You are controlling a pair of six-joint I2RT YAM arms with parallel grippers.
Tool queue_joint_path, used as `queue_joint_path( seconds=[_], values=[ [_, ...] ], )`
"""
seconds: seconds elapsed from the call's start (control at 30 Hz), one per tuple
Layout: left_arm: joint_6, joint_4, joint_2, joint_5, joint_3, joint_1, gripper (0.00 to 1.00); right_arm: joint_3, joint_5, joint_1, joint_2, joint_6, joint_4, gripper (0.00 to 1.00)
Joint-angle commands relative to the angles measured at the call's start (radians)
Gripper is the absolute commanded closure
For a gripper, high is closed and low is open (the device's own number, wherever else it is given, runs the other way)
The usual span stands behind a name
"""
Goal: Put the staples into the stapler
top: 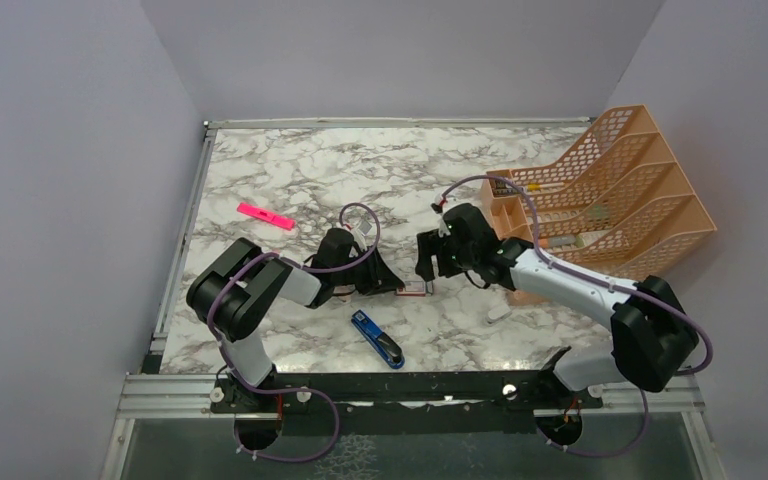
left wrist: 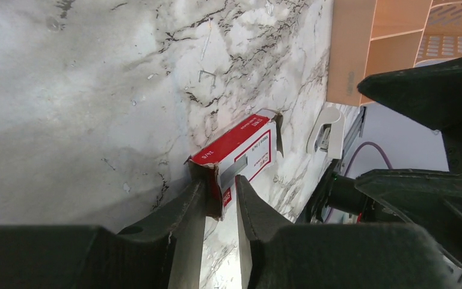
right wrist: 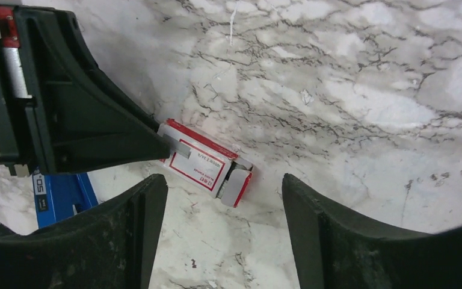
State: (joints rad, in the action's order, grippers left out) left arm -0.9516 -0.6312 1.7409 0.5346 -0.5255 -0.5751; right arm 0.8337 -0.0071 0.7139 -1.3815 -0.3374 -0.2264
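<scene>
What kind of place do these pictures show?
Probably a test cell staged as an office desk: plain walls around a marble-patterned table with an orange file tray, blue stapler and staple box.

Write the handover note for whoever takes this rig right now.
Left gripper: shut on one end of the small red-and-white cardboard staple box, which lies on the white marble table.
Right gripper: open, empty, at the box's other, opened end.
Slim blue stapler with black underside: lying untouched near the table's near edge, between the arms.
Done: box held and opened.
Left: pull out the grey block of staples, open the stapler, load it.
</scene>
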Motion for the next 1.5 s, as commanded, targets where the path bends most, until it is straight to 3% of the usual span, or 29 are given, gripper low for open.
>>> queue_joint_path(
  seconds=[0.0, 0.27, 0.53, 0.63, 0.77, 0.93, 1.1, 1.3, 1.47],
  values=[
    [0.033, 0.031, -0.013, 0.010, -0.010, 0.006, 0.75, 0.072, 0.029, 0.010, -0.083, -0.095, -0.083, 0.31],
    [0.034, 0.031, -0.002, 0.030, -0.023, 0.007, 0.79, 0.128, 0.121, 0.051, -0.186, -0.148, -0.168, 0.34],
    [0.027, 0.034, 0.017, 0.031, -0.024, 0.006, 0.80, 0.162, 0.201, 0.057, -0.224, -0.187, -0.285, 0.42],
    [0.026, 0.036, 0.022, 0.032, -0.029, 0.006, 0.80, 0.156, 0.181, 0.058, -0.229, -0.179, -0.283, 0.41],
    [0.023, 0.036, 0.020, 0.035, -0.031, 0.007, 0.80, 0.155, 0.111, 0.058, -0.234, -0.156, -0.260, 0.33],
    [0.021, 0.038, 0.016, 0.041, -0.032, 0.006, 0.80, 0.151, 0.100, 0.058, -0.251, -0.156, -0.248, 0.32],
    [0.021, 0.039, 0.015, 0.042, -0.036, 0.006, 0.80, 0.156, 0.158, 0.058, -0.264, -0.178, -0.291, 0.38],
    [0.028, 0.041, 0.020, 0.043, -0.041, 0.006, 0.86, 0.159, 0.180, 0.058, -0.264, -0.197, -0.314, 0.56],
    [0.030, 0.042, 0.022, 0.046, -0.048, 0.006, 0.86, 0.150, 0.180, 0.058, -0.248, -0.207, -0.313, 0.61]
  ],
)
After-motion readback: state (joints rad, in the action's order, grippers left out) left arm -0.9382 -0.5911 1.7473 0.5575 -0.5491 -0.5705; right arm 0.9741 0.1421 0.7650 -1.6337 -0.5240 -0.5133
